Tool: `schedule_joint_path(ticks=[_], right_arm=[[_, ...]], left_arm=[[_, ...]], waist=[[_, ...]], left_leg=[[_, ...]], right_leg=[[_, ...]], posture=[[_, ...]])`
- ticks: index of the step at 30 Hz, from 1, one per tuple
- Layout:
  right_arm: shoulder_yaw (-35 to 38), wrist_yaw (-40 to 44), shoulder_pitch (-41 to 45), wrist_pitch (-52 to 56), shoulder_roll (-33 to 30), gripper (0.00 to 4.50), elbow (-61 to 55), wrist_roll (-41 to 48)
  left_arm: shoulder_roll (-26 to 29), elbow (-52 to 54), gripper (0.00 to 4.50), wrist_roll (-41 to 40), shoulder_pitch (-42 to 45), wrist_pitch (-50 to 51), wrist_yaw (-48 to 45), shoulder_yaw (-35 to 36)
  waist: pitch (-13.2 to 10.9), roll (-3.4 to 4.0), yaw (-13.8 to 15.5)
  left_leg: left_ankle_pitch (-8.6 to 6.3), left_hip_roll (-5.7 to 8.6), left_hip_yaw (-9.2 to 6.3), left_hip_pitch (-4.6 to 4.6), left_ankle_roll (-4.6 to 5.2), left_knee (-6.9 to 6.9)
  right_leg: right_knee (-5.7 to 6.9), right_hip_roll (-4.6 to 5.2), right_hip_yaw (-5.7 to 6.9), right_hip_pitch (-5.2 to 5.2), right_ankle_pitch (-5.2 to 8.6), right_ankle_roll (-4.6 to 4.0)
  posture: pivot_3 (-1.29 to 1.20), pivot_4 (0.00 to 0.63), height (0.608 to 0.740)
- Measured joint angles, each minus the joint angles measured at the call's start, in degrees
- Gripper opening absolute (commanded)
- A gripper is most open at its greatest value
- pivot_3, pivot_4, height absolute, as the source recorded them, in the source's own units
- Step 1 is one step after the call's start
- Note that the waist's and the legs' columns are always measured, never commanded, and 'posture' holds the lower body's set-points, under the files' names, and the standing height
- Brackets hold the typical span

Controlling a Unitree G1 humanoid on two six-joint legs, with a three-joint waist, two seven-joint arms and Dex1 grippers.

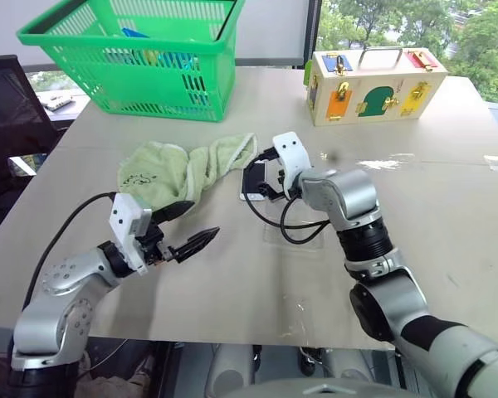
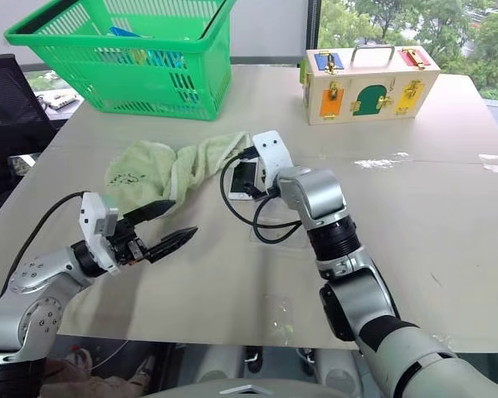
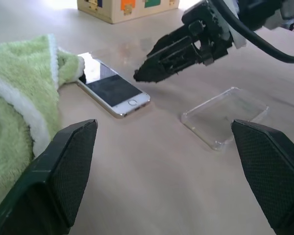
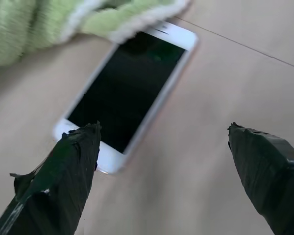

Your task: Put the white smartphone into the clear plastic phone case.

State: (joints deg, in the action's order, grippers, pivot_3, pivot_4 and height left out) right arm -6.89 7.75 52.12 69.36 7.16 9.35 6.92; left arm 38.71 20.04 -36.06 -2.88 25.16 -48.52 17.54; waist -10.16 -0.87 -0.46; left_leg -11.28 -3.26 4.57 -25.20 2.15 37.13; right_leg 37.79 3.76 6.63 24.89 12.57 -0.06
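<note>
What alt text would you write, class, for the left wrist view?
A white smartphone lies screen up on a tan table, one end beside a green towel. The right claw hovers open above it, and a clear plastic phone case lies nearby.

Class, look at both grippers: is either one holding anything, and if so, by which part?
Nothing is held. The right gripper hovers open over the white smartphone, and the left gripper is open and empty.

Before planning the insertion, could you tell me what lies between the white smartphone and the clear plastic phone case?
Bare tabletop between white smartphone and clear plastic phone case, per left wrist view.
</note>
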Motion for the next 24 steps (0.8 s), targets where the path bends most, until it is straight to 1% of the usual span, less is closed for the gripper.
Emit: schedule_joint_path(ticks=[2,5,8,9,10,11,12,13,14,15,17,18,20,24], right_arm=[[0.02,0.75,-0.65,-1.73,-0.26,4.47,-0.26,0.4],[0.37,4.53,-3.91,-4.67,-3.38,4.47,-4.07,2.67],[2.08,11.12,-8.78,-9.43,-10.47,4.47,-11.96,5.81],[2.35,14.34,-10.67,-10.92,-14.35,4.47,-15.39,7.11],[2.29,16.12,-11.39,-11.53,-16.25,4.47,-16.85,7.64],[1.85,18.87,-12.76,-12.45,-19.91,4.47,-19.66,8.21],[1.8,19.1,-12.97,-12.54,-20.38,4.47,-19.93,8.25],[1.08,22.58,-14.07,-13.45,-24.27,4.47,-22.99,9.16],[0.45,26.0,-16.19,-14.29,-29.54,4.47,-26.77,9.91],[0.2,28.68,-18.03,-14.82,-33.37,4.47,-29.7,10.59],[0.17,32.27,-20.46,-15.1,-38.62,4.47,-34.38,12.17],[0.23,32.75,-20.88,-15.11,-39.26,4.47,-35.18,12.57],[0.73,33.63,-23.01,-15.11,-41.42,4.47,-37.9,13.75],[1.8,33.33,-24.03,-14.23,-42.68,4.47,-40.22,15.21]], left_arm=[[0.05,0.13,4.5,-0.06,1.72,2.49,2.38,-0.4],[-0.54,2.52,4.5,-0.18,6.25,9.38,9.48,-2.66],[-3.15,4.6,4.5,-1.6,14.8,20.62,18.75,-6.13],[-4.37,5.34,4.5,-2.5,18.52,26.41,22.54,-7.42],[-4.65,5.86,4.5,-2.62,20.07,29.46,24.6,-7.86],[-5.63,6.02,4.5,-2.53,23.09,34.75,28.22,-8.86],[-5.84,6.01,4.5,-2.5,23.53,35.3,28.56,-8.92],[-7.62,6.23,4.5,-2.16,26.48,41.88,33.45,-9.3],[-10.57,5.83,4.5,0.05,30.8,48.6,38.14,-11.52],[-14.04,4.44,4.5,2.21,34.45,54.24,42.12,-12.28],[-20.43,0.14,4.5,8.07,40.63,62.78,49.42,-13.42],[-21.39,-0.77,4.5,9.4,41.3,63.82,50.73,-13.65],[-25.44,-3.86,4.5,13.49,43.14,65.7,54.22,-13.76],[-29.35,-9.35,4.5,17.56,45.76,64.85,56.26,-13.92]], waist=[[0.0,0.0,-0.06],[0.0,-0.01,0.1],[0.0,-0.03,0.68],[-0.01,-0.04,1.1],[-0.01,-0.06,1.07],[-0.01,-0.06,1.09],[-0.01,-0.06,1.09],[0.0,-0.11,0.48],[-0.07,-0.09,0.74],[-0.09,-0.11,0.93],[-0.14,-0.18,1.05],[-0.14,-0.19,0.86],[-0.16,-0.21,0.89],[-0.16,-0.23,1.28]], left_leg=[[0.0,0.0,-0.01,0.0,0.0,0.0],[0.0,0.03,-0.07,-0.08,0.01,0.01],[0.01,0.08,-0.32,-0.43,0.02,0.19],[0.01,0.1,-0.34,-0.43,0.02,0.22],[0.01,0.11,-0.35,-0.44,0.02,0.22],[0.01,0.13,-0.34,-0.42,0.02,0.22],[0.02,0.13,-0.34,-0.42,0.02,0.22],[0.01,0.12,-0.27,-0.36,0.01,0.2],[0.02,0.16,-0.46,-0.41,0.01,0.18],[0.02,0.16,-0.44,-0.39,0.01,0.2],[0.02,0.14,-0.47,-0.33,0.0,0.21],[0.02,0.13,-0.45,-0.29,0.0,0.2],[0.02,0.11,-0.5,-0.28,-0.01,0.19],[0.06,0.08,-0.49,-0.28,-0.08,0.21]], right_leg=[[-0.01,-0.03,-0.01,-0.01,-0.01,0.02],[-0.08,-0.03,-0.04,-0.03,-0.04,0.07],[-0.13,-0.09,-0.04,0.06,-0.06,0.11],[-0.12,-0.09,-0.06,0.04,-0.06,0.12],[-0.12,-0.1,-0.07,0.04,-0.06,0.12],[-0.11,-0.14,-0.1,0.04,-0.06,0.12],[-0.11,-0.14,-0.1,0.04,-0.06,0.12],[-0.11,-0.27,-0.18,0.05,-0.06,0.13],[-0.05,-0.25,-0.1,0.05,-0.04,0.13],[-0.1,-0.41,-0.13,0.04,-0.04,0.14],[-0.06,-0.52,-0.14,0.04,-0.04,0.14],[-0.06,-0.55,-0.19,0.05,-0.04,0.14],[-0.04,-0.6,-0.28,0.05,-0.04,0.13],[0.04,-0.61,-0.29,0.1,-0.04,0.11]], posture=[[0.0,0.15,0.74],[0.0,0.15,0.74],[0.0,0.15,0.74],[0.0,0.15,0.74],[0.0,0.15,0.74],[0.0,0.15,0.74],[0.0,0.15,0.74],[0.0,0.15,0.74],[0.0,0.15,0.74],[0.0,0.15,0.74],[0.0,0.15,0.74],[0.0,0.15,0.74],[0.0,0.15,0.74],[0.0,0.15,0.74]])
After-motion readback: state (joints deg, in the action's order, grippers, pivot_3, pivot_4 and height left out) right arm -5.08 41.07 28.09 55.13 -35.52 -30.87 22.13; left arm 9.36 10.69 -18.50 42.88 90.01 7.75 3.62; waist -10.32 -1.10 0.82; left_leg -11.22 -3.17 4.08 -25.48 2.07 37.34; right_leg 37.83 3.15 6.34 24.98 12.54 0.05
